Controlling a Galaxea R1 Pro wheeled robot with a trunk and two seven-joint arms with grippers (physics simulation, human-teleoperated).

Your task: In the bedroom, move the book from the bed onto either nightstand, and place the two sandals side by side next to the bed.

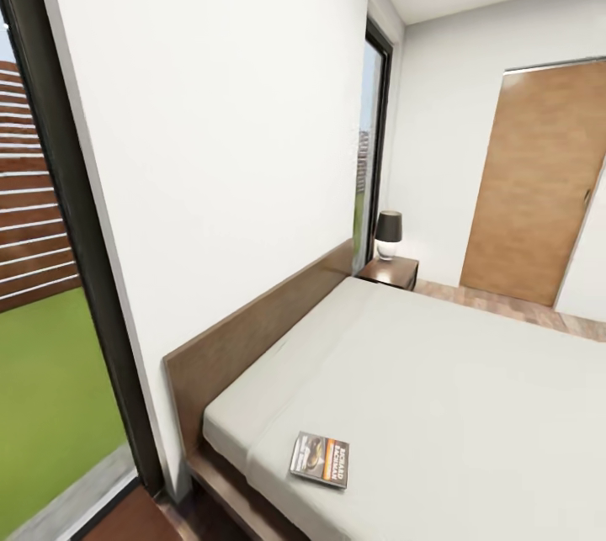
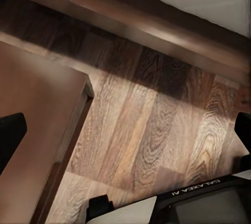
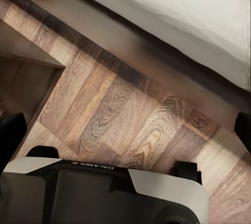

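Plank floor (image 3: 130, 125) beside bed frame (image 3: 157, 62), perhaps mattress (image 3: 198, 4).

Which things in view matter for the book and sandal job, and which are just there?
For the job:
book, lying on the bed near the headboard end
bed
nightstand, at the far side of the bed

Just there:
lamp, standing on the nightstand
door
window

Book (image 1: 320, 459): thin paperback, dark cover, orange band, flat on mattress near bed (image 1: 438, 389) corner by headboard. Nightstand (image 1: 389, 272): dark wood, beyond bed's far side, lamp on top.
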